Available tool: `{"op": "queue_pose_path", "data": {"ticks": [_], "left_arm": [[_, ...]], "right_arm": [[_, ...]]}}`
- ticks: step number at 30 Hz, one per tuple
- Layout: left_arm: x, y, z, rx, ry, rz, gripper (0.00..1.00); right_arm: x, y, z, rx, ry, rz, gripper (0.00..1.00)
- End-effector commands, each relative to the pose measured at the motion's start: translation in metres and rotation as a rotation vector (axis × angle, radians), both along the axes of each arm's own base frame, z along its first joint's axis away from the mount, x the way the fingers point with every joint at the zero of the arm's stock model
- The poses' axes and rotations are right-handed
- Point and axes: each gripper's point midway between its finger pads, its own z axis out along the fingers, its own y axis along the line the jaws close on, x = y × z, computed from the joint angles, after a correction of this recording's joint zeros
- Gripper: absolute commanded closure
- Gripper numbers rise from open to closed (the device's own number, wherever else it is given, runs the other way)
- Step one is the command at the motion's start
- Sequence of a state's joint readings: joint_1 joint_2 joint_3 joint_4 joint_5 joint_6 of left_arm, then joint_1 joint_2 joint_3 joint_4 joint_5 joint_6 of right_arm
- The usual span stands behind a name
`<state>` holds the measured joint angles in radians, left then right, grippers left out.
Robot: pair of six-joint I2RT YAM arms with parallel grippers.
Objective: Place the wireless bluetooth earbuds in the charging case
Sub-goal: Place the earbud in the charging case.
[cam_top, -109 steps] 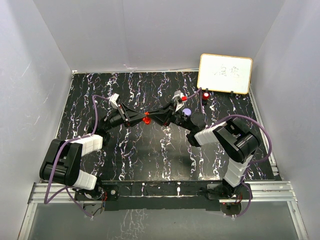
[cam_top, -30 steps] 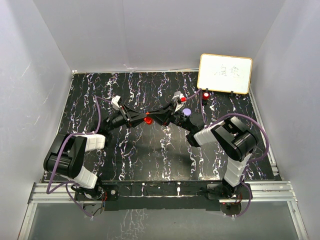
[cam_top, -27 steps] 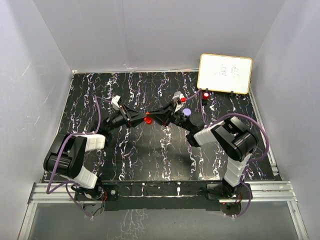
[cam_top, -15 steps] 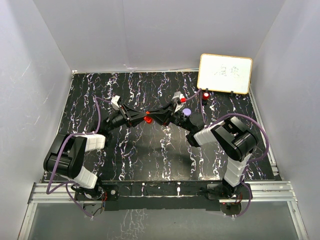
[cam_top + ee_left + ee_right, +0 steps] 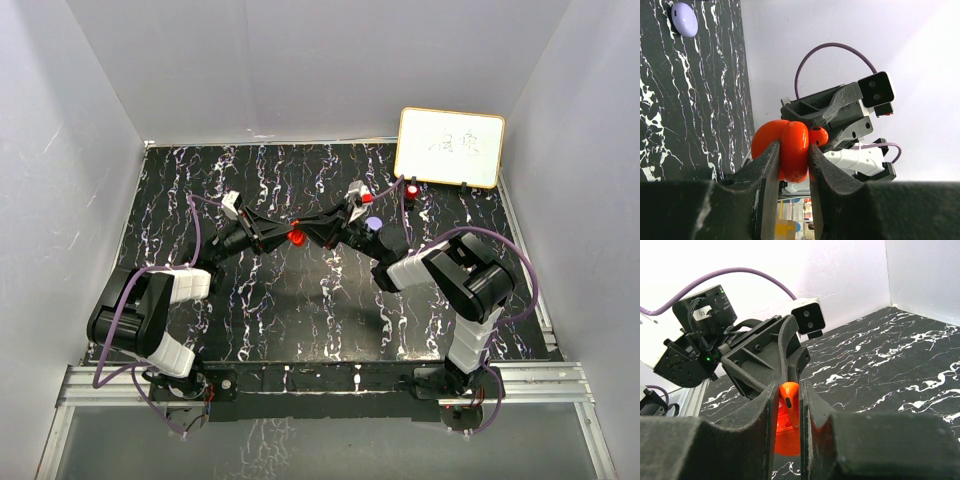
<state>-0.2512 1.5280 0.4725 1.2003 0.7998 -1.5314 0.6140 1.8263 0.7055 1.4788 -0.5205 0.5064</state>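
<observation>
My left end effector [image 5: 793, 149] is clamped on the red charging case [image 5: 766, 143], its two fingers pressing the rounded shell from either side, and I hold it up in the air above the middle of the black marbled tabletop [image 5: 300, 310]. My right end effector [image 5: 788, 387] comes in from the opposite side, tip to tip with the left one, and its fingers are pinched together on a red earbud [image 5: 789, 401]. The left wrist view shows that bead at the upper edge of the case, touching it or just beside it (I cannot tell which). In my right wrist view the earbud sits between the pads with the red mass of the case directly below it. A pale purple case [image 5: 373, 225] lies on the tabletop beside my right forearm, well apart from the held case. A whiteboard [image 5: 450, 147] leans at the far right corner.
</observation>
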Motion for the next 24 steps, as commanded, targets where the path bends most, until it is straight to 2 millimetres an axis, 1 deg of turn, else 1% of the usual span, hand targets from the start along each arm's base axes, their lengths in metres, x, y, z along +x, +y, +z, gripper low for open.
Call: {"op": "queue_pose_path", "data": {"ticks": [1,13,24], "left_arm": [[-0.0048,-0.0008,0.0096,-0.029,-0.042,-0.009,1.00],[-0.0041,-0.0006,0.0093,-0.072,-0.025,-0.005,1.00],[0.0007,-0.0001,0.0142,-0.088,-0.019,0.010,1.00]], "right_arm": [[-0.0214,-0.0198,0.0933,0.237,-0.336,-0.027,1.00],[-0.0203,-0.0185,0.0977,0.249,-0.337,-0.024,1.00],[-0.0213,-0.0155,0.0925,0.240,-0.330,-0.018,1.00]]}}
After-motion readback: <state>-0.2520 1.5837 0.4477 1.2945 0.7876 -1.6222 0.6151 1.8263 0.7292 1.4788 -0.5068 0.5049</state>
